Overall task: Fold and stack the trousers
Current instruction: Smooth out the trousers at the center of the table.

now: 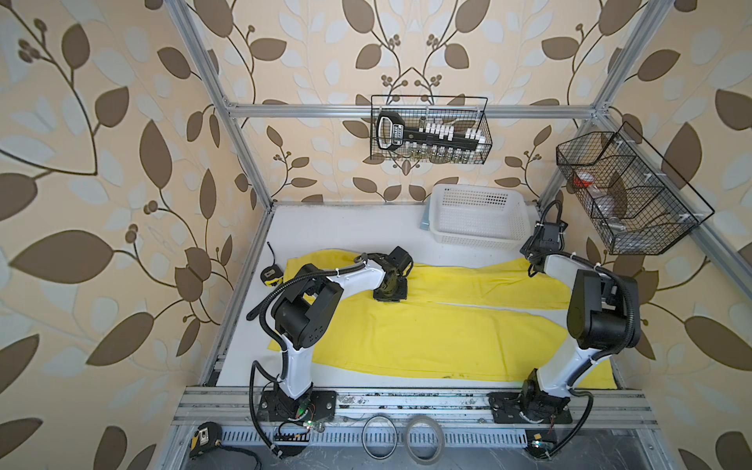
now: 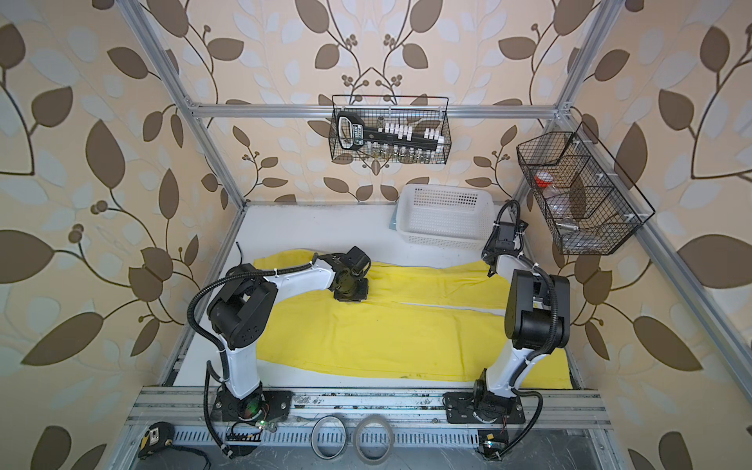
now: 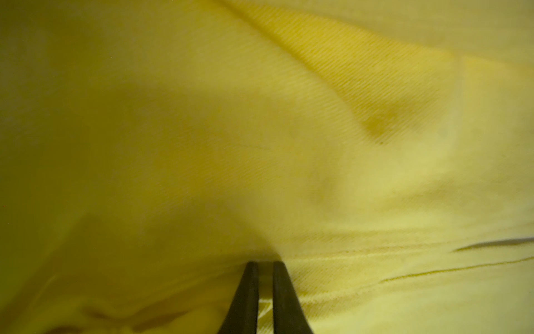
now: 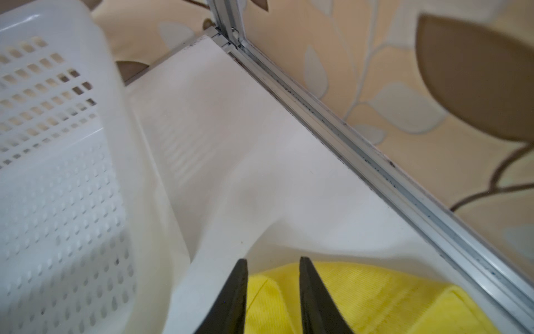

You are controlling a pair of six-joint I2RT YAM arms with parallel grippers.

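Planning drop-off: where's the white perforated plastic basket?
In both top views, the white basket sits at the table's far edge, right side, beyond the yellow cloth trousers.

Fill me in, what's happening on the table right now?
The yellow trousers lie spread flat on the table, not yet folded. The left gripper is shut on cloth near where the legs divide. The right gripper is open over the far leg's end beside the white basket, holding nothing.
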